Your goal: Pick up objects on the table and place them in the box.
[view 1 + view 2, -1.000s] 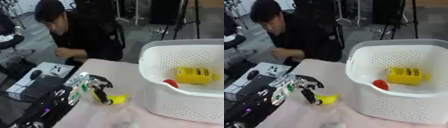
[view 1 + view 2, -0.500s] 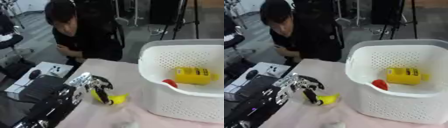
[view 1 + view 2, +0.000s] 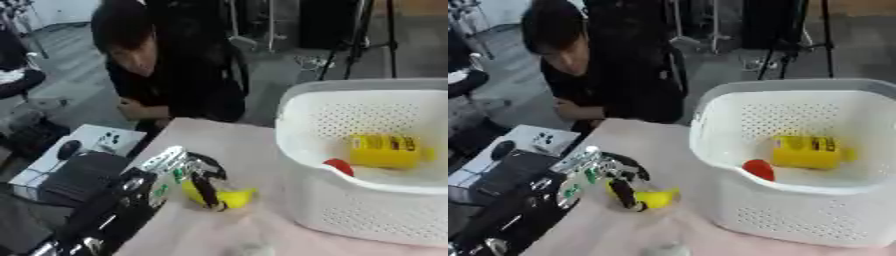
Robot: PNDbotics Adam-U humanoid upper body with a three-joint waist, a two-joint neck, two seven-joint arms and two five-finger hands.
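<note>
Two items boxed, a banana under the hand

Nearest the camera, at the lower edge of the table, a small pale thing lies on the pinkish cloth; its shape cannot be made out, and it may be another object left to collect. Just beyond it, the left hand reaches in from the lower left with its dark fingers curled down over a yellow banana. The fingers are over the fruit near its left end, though whether they are open or closed on it cannot be told, while the right end sticks out free. The banana still rests on the cloth. The right hand shows in neither view.

Farther right stands the white perforated box, well apart from the banana. Inside it lie a yellow bottle and, beside that, a small red object, so part of the job looks done.

Judging from this, the step in hand is the pickup of the banana; carrying it over the box's near wall and letting go remain, then perhaps the pale item
</note>
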